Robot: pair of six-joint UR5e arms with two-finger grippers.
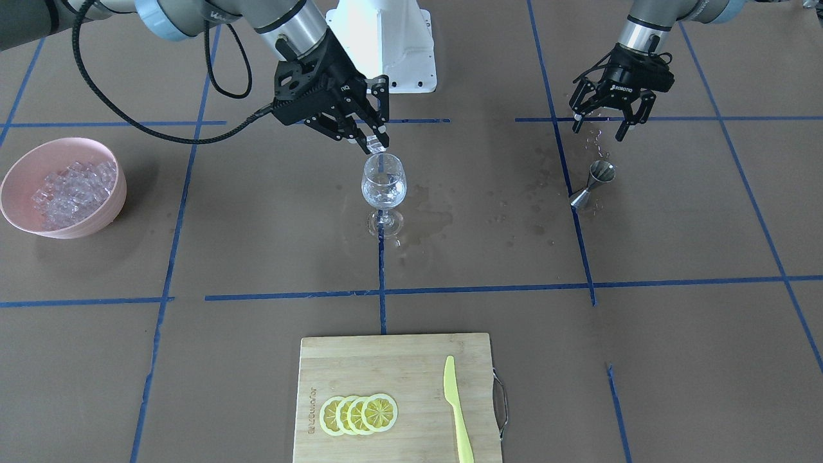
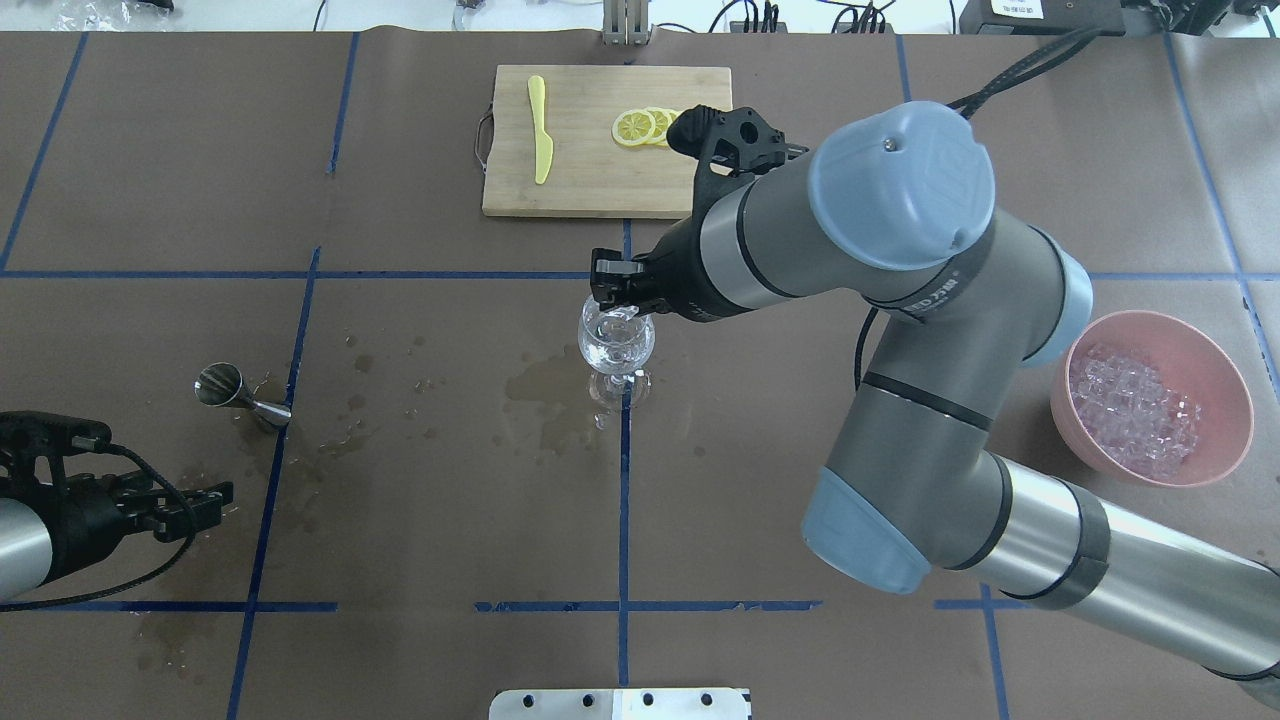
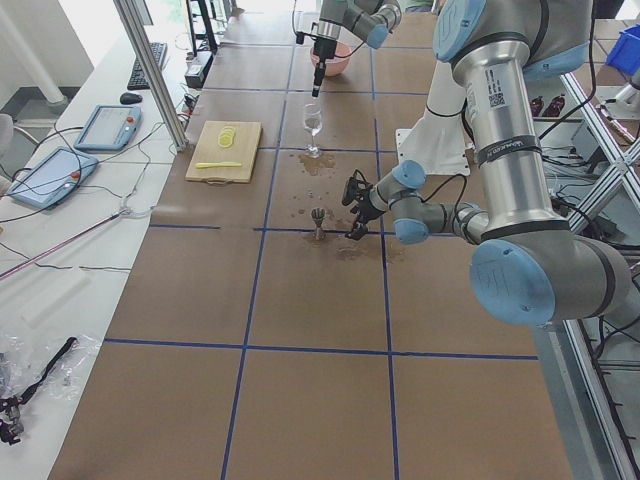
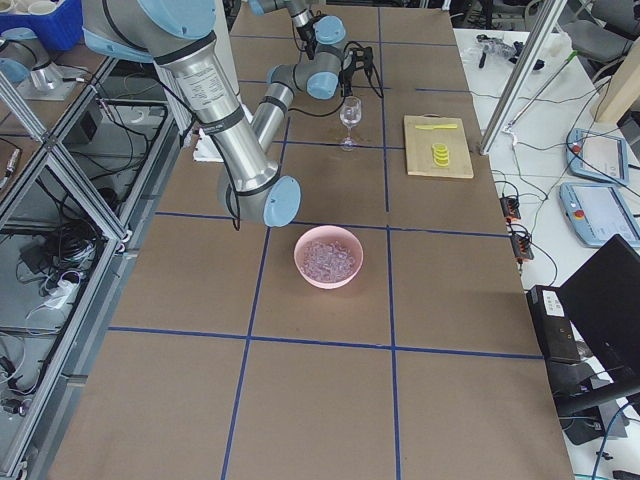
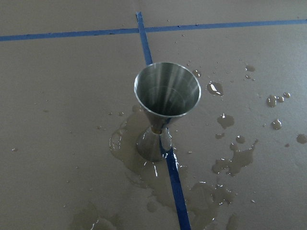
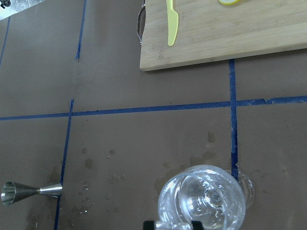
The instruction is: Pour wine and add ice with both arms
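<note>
A clear stemmed glass (image 1: 384,186) stands at the table's middle, with ice and a little clear wine in its bowl. My right gripper (image 1: 375,143) hangs just over its rim, shut on one ice cube (image 1: 375,146). In the right wrist view the glass (image 6: 201,199) sits directly below the fingertips (image 6: 149,224). More ice (image 1: 71,188) fills a pink bowl (image 1: 26,222). My left gripper (image 1: 599,130) stands open and empty, above and behind a steel jigger (image 1: 595,185). That jigger (image 5: 165,103) stands upright and looks empty.
A bamboo cutting board (image 1: 360,360) with lemon slices (image 1: 359,413) and a yellow knife (image 1: 458,411) lies at the operators' side. Wet patches (image 1: 431,215) spread beside the glass and around the jigger. Blue tape lines cross the brown paper.
</note>
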